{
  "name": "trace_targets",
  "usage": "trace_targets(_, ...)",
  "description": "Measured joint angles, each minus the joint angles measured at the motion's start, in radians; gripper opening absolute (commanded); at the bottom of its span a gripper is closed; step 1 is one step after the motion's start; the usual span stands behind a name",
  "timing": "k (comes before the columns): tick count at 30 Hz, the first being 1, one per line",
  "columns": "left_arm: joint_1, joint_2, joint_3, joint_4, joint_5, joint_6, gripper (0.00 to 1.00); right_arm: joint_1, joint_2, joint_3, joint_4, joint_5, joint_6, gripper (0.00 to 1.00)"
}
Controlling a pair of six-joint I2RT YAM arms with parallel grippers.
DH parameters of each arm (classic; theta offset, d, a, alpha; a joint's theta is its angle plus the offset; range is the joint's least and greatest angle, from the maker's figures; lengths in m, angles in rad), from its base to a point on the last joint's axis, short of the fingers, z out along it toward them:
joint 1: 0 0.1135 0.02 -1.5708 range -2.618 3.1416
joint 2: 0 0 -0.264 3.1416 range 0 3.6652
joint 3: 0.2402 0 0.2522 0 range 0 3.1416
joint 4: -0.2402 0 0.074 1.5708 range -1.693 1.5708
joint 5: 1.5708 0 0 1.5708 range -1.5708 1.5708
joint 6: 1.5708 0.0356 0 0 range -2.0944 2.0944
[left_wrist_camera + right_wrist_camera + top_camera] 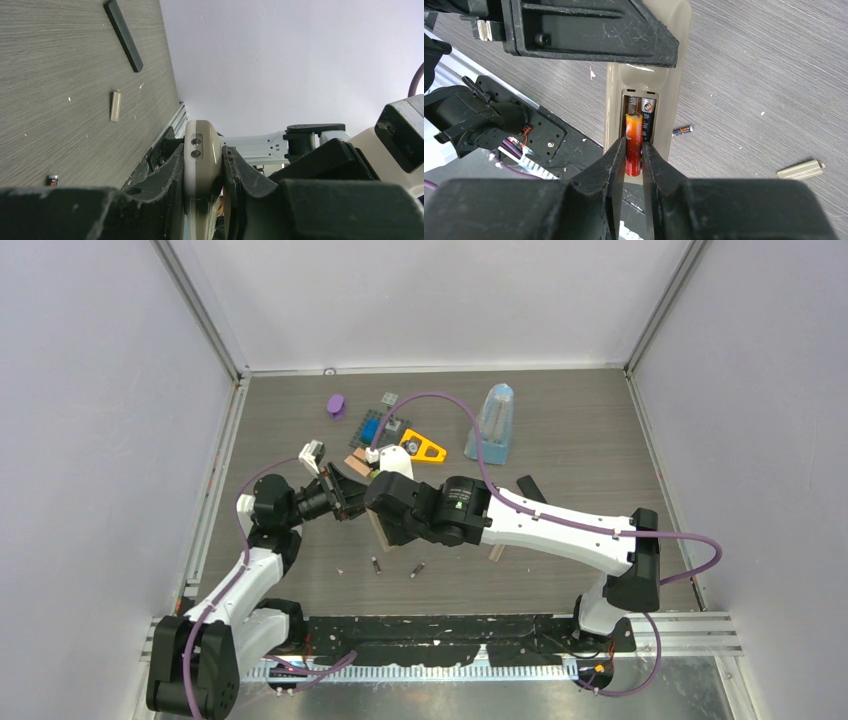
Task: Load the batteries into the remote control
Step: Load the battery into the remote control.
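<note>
The table (764, 60) is finished in a matt grey wood grain, flecked with pale crumbs. The remote (664, 85) is made of smooth cream plastic with a faint sheen. One battery (634, 125) is wrapped in a glossy orange-red skin. The black battery (648, 117) beside it is glossy too and is capped with bright metal. The fingers (611, 170) of the right gripper (634, 146) are moulded in matt black plastic, scuffed and scratched pale. The strip (123, 35) is finished in matt black.

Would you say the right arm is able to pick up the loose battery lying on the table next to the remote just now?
Probably not yet: the right end effector is shut on an orange battery over the open compartment of the remote. The loose battery itself lies uncovered close by.
</note>
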Motion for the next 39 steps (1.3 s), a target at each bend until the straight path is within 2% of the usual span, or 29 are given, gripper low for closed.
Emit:
trace_targets(6,0.0,0.003,-0.002,0.0,0.001,0.001,0.0,0.0,0.004,0.0,-0.002,-0.019,0.0,0.33)
trace_targets(12,0.0,0.006,-0.004,0.0,0.003,0.0,0.0,-0.008,0.007,0.0,0.0,-0.034,0.009,0.34)
trace_targets(16,0.0,0.01,-0.006,0.003,0.002,-0.004,0.0,-0.023,0.005,0.0,0.01,-0.043,0.029,0.4)
trace_targets(21,0.0,0.011,-0.016,0.034,-0.005,-0.047,0.0,-0.043,-0.061,-0.063,0.068,-0.048,0.057,0.44)
trace_targets(30,0.0,-0.03,-0.032,0.074,-0.056,-0.152,0.0,-0.06,-0.229,-0.181,0.141,-0.073,0.087,0.42)
trace_targets(39,0.0,-0.092,-0.058,0.073,-0.125,-0.21,0.0,-0.06,-0.272,-0.253,0.207,-0.152,0.113,0.34)
